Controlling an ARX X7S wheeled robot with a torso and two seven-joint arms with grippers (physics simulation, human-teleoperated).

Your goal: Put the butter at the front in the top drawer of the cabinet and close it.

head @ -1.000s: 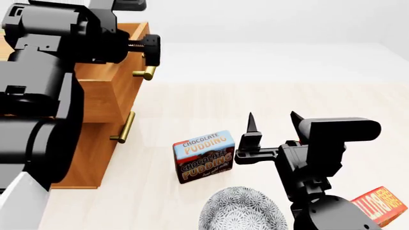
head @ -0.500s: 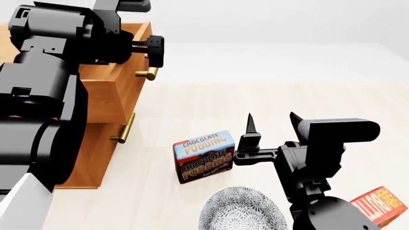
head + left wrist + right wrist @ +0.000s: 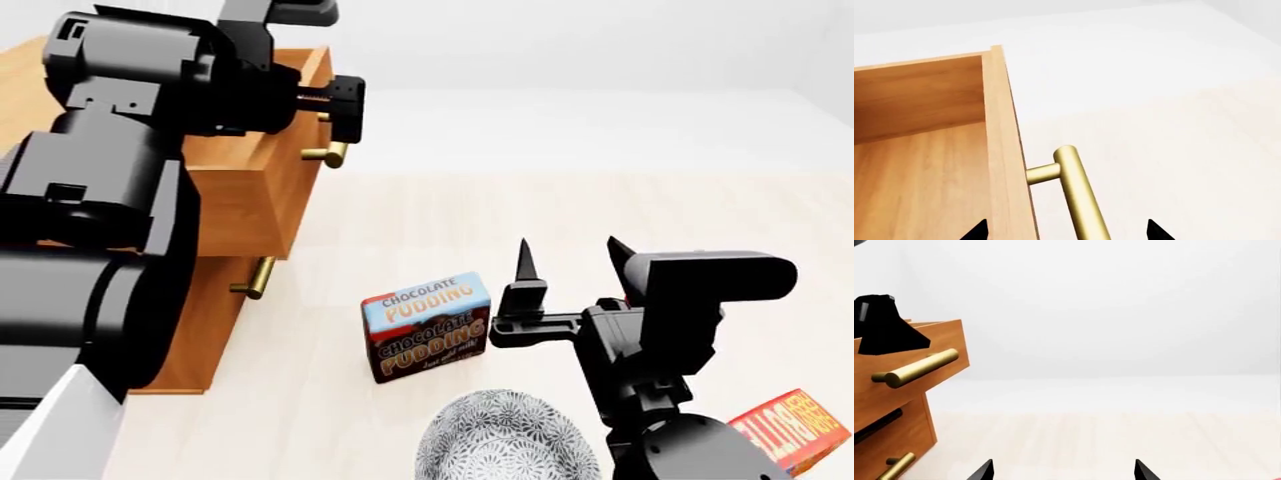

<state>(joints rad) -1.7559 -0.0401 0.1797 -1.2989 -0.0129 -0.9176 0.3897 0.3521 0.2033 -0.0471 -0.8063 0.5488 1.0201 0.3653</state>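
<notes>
Already the cabinet had its top drawer drawn further out than half a second before, the left gripper astride its brass handle; whether those fingers clenched the bar I cannot tell. Its inside looked bare, so loading and closing remained, by my judgement. A red butter box showed, as did the pudding box beside the right gripper, its fingers spread and empty.
</notes>
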